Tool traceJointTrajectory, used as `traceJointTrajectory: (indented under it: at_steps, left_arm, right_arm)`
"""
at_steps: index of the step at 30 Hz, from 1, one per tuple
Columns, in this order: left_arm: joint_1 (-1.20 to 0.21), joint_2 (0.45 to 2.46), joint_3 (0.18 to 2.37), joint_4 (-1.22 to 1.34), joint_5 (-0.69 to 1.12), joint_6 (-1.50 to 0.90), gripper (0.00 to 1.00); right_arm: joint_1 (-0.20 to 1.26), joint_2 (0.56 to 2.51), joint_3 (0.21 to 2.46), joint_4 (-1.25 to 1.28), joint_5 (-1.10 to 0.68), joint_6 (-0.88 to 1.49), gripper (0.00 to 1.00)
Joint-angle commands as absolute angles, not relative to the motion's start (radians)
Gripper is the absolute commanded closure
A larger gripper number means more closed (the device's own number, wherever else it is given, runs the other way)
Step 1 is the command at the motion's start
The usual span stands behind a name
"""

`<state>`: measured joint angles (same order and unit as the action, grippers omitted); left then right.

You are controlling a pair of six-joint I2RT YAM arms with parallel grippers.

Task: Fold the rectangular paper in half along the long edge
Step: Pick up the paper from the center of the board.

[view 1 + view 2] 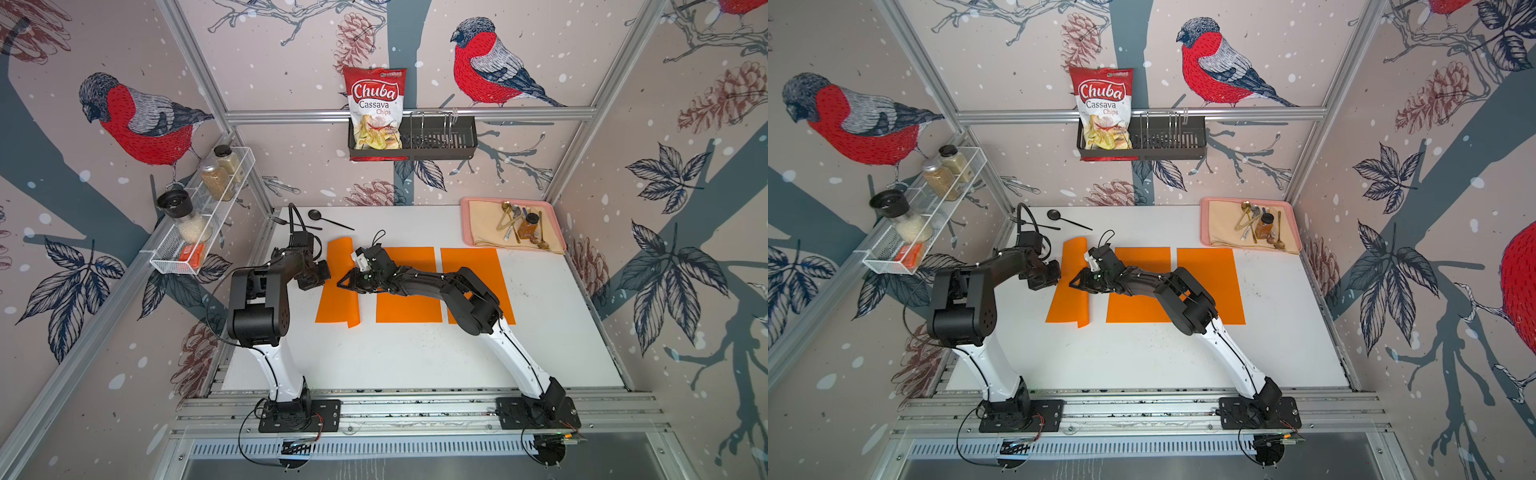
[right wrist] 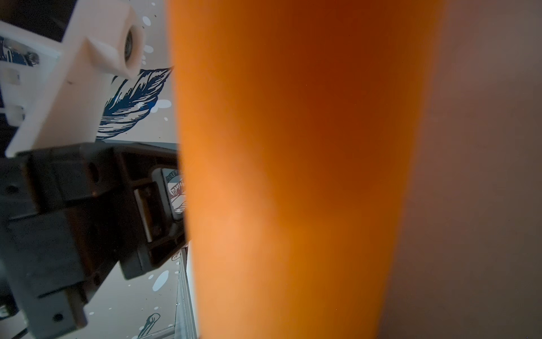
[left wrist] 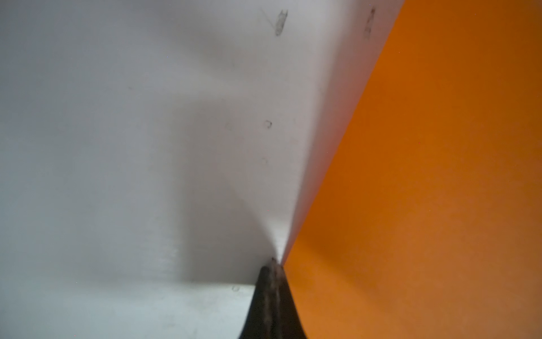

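The left arm (image 1: 257,303) rises from its base and bends at the elbow, its forearm reaching inward. The left gripper (image 1: 323,275) sits low with its jaws pressed together. The right arm (image 1: 469,297) stretches long and low across toward it. The right gripper (image 1: 345,284) points at the left one, near but apart, and how wide its jaws stand cannot be made out.

This is a robot lab booth dressed as a kitchen. Robot arms (image 1: 515,357) stand bolted to aluminium rails (image 1: 415,405) inside wallpapered walls (image 1: 291,50). A spice rack (image 1: 174,249), chip bag (image 1: 376,104) and cutlery tray (image 1: 507,201) furnish it.
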<state>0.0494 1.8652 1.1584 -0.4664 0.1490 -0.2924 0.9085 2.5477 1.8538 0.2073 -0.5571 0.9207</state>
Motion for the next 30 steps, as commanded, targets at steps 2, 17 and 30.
traceJointTrajectory:
  at_steps: [2, 17, 30]
  left_arm:
    - [0.049, 1.847, 1.144, -0.499, 0.161, -0.298, 1.00]
    - [0.048, 1.843, 1.133, -0.495, 0.175, -0.299, 1.00]
    - [0.049, 1.841, 1.125, -0.486, 0.197, -0.301, 1.00]
  right_arm:
    - [0.904, 2.561, 1.876, 0.176, -0.568, 0.942, 0.62]
    - [0.915, 2.648, 2.048, 0.090, -0.532, 0.941, 0.38]
    - [0.927, 2.690, 2.115, 0.041, -0.519, 0.949, 0.51]
